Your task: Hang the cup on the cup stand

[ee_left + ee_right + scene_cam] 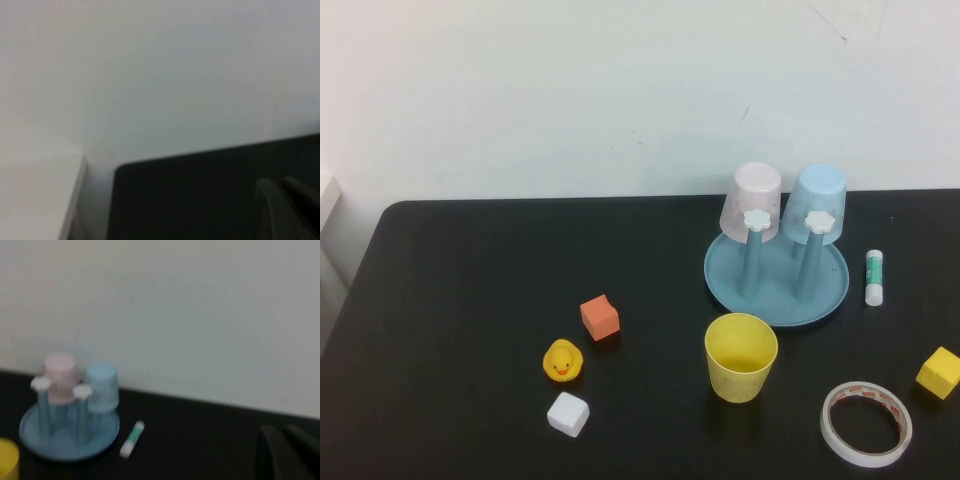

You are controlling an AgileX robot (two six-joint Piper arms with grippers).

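Both sets of jaws are pressed together on nothing: the left gripper [285, 210] and the right gripper [287, 452] appear only in their own wrist views, not in the high view. The single yellow cup [741, 356] stands upright, mouth up, long axis vertical, just in front of the cup stand [776, 284]. That stand has two free pegs in front, while one pink cup [752, 202] and one blue cup [815, 203] hang upside down behind; only the high view shows the one rubber duck [562, 361], three blocks and tape roll [866, 423].
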